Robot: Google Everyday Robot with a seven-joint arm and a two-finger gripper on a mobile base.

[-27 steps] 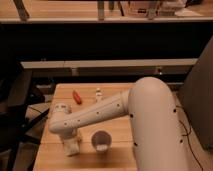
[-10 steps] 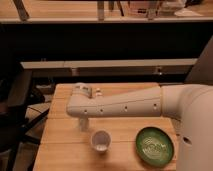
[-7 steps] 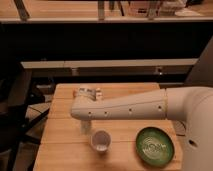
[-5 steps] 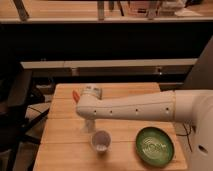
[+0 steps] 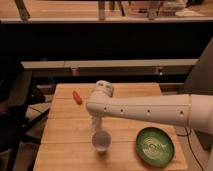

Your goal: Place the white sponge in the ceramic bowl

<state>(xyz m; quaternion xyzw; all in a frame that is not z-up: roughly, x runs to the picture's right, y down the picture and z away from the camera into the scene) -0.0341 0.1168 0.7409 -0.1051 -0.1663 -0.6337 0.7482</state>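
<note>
The ceramic bowl (image 5: 155, 146) is a wide green dish with pale swirls, sitting at the table's front right. My long white arm reaches in from the right, across the middle of the table. The gripper (image 5: 95, 122) hangs down from the wrist as a pale shape, just above and behind the white cup and well left of the bowl. I cannot make out the white sponge as a separate thing. The pale shape under the wrist may include it, but I cannot tell.
A small white cup (image 5: 102, 141) stands at the front centre of the wooden table (image 5: 60, 145). A red object (image 5: 77, 96) lies near the back left. A dark chair stands left of the table, and a dark shelf runs behind it.
The wrist and gripper have moved right, from the table's left part to just over the cup. The cup and the bowl have stayed where they were.
</note>
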